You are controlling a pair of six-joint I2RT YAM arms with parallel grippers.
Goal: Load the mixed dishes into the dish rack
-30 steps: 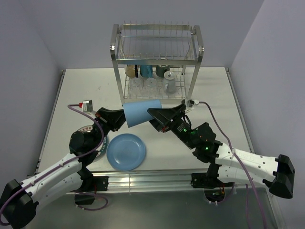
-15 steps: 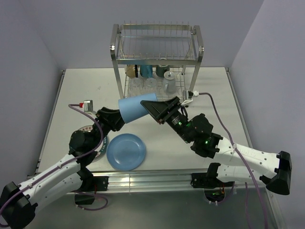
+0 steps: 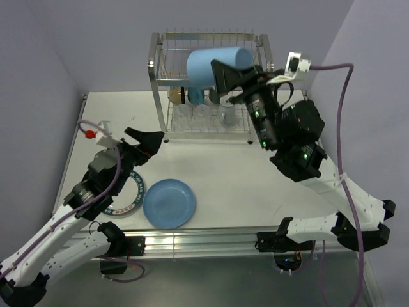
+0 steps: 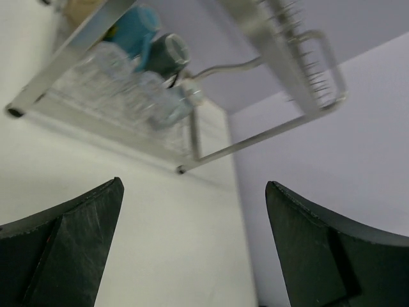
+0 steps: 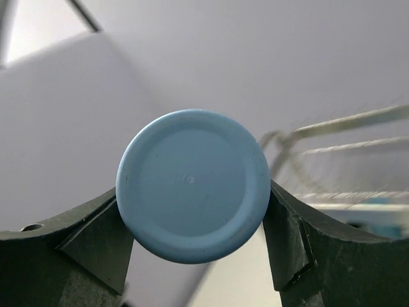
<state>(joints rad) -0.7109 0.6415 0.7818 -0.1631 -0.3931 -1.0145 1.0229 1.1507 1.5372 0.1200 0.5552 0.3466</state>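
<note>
My right gripper [image 3: 218,78] is shut on the blue tumbler [image 3: 203,67] and holds it on its side, high up in front of the top tier of the dish rack [image 3: 155,83]. In the right wrist view the blue tumbler's round base [image 5: 192,182] fills the gap between my fingers [image 5: 83,249]. My left gripper [image 3: 151,148] stands open and empty over the table, left of the rack; its fingers [image 4: 70,243] frame bare table. A blue plate [image 3: 169,203] lies near the front edge. A white plate with a dark patterned rim [image 3: 131,199] lies partly under my left arm.
The rack's lower tier holds a cream cup [image 3: 175,96], a pale blue mug [image 3: 196,96], a dark mug [image 3: 218,94] and clear glasses [image 3: 192,112]. From the left wrist I see the pale blue mug [image 4: 137,29] and dark mug [image 4: 167,54]. Walls stand close behind and beside the rack.
My left gripper has opened, let go of the blue tumbler and drawn back to the left. My right arm has carried the tumbler up and back to the rack's top tier.
</note>
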